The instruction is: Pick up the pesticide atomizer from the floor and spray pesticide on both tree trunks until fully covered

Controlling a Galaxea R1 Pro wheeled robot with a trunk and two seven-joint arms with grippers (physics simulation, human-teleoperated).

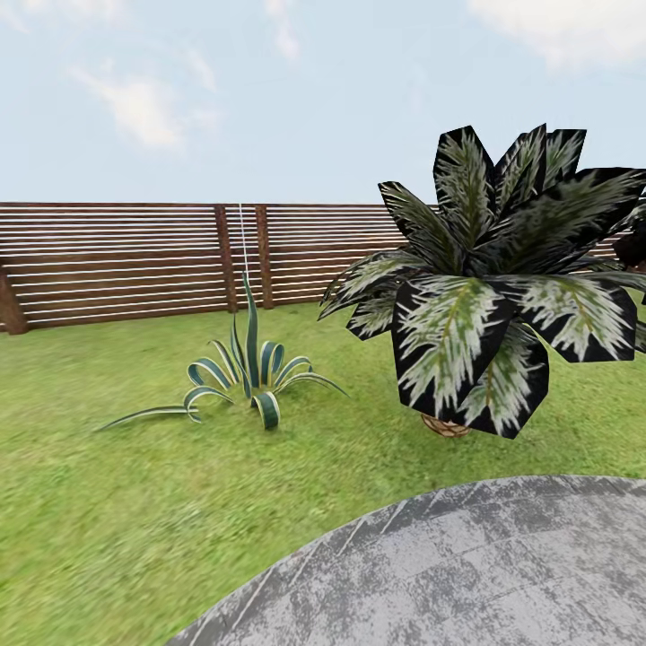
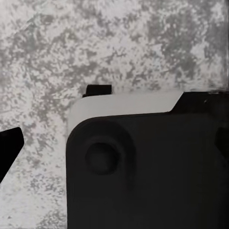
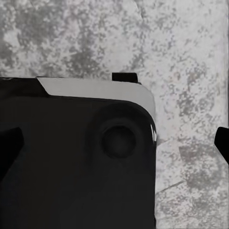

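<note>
Facing the slatted fence (image 1: 117, 260) across the lawn (image 1: 108, 502), the head view shows a striped plant (image 1: 247, 377) and a broad-leaved plant (image 1: 493, 287). Grey paving (image 1: 449, 574) lies nearest. Both arms' jaws are open.

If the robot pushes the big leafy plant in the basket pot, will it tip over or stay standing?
The big leafy plant looks top-heavy: its wide crown spreads well beyond the small woven pot, so a push high up would probably tip it. The broad leaves would likely bend rather than resist. The pot sits on grass, which may hinder sliding.

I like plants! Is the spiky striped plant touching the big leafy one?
Apart. In the head view, open grass separates the spiky plant from the leafy plant.
</note>
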